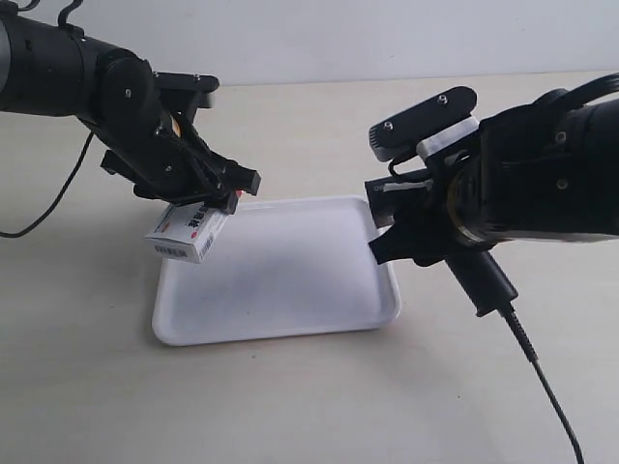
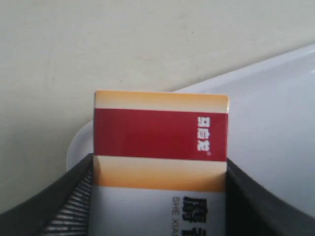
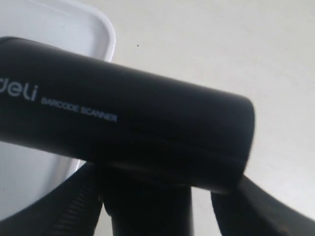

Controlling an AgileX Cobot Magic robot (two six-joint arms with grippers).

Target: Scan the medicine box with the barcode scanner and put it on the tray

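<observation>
The work surface is a pale beige tabletop [image 1: 290, 406], matte and plain, with soft shadows under the arms. A black cable [image 1: 546, 382] runs from the base of the barcode scanner [image 1: 455, 246] across the near part of this surface toward the exterior view's lower right edge.

The tray [image 1: 280, 324] lies flat on the tabletop, near the middle of the scene. Its white floor is bare and slightly glossy.

The right gripper [image 3: 157, 206] is clamped on the barcode scanner. In the right wrist view the jaws stand on either side of the handle, and the rounded head carries the white lettering "BARCODE SCANNER". In the exterior view the scanner is held clear of the table at the tray's right edge, with its head toward the tray.

The left gripper [image 2: 157, 196] is clamped on the medicine box [image 1: 190, 232]. In the left wrist view the jaws press both long sides of the box, and its red and orange-tan band projects beyond them. The box is held above the tray's far left corner, tilted, with its barcode end lowest.

A second black cable [image 1: 53, 198] hangs behind the left arm at the exterior view's left. Beyond the tabletop stands a plain white wall [image 1: 338, 39].
</observation>
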